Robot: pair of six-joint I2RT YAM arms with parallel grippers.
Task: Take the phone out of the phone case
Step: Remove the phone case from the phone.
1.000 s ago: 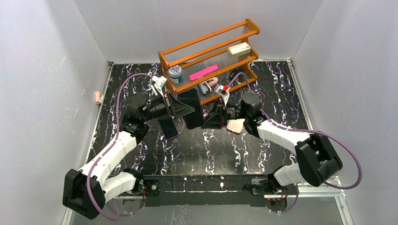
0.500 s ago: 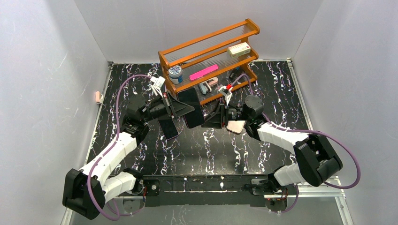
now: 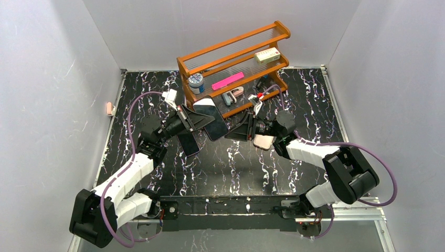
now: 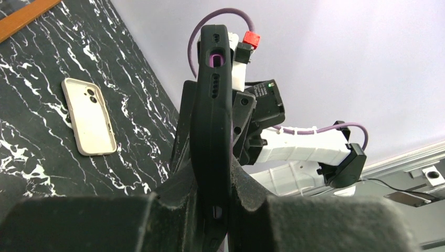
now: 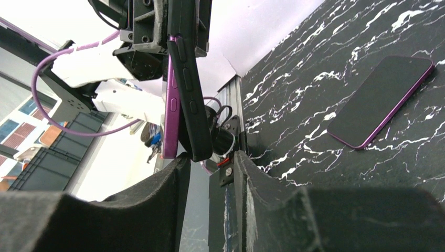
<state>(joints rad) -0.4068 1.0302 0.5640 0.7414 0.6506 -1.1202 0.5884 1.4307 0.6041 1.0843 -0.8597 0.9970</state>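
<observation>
top external view: above the marbled table (image 3: 231,168), a phone case (image 4: 211,121) is held up between two arms.
the black phone case is clamped edge-on by the left gripper (image 4: 210,181); the right gripper (image 5: 208,163) is parted at its lower end, nothing pinched. as judged, only the case lip should be caught and peeled away while the clamp is kept firm. the phone (image 5: 169,110) is seen as a thin purple edge along the thick, buttoned case.

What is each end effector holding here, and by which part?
Left end effector clamps the cased phone across its faces, opposite the charging-port end. Right end effector stands open, holding nothing.
</observation>
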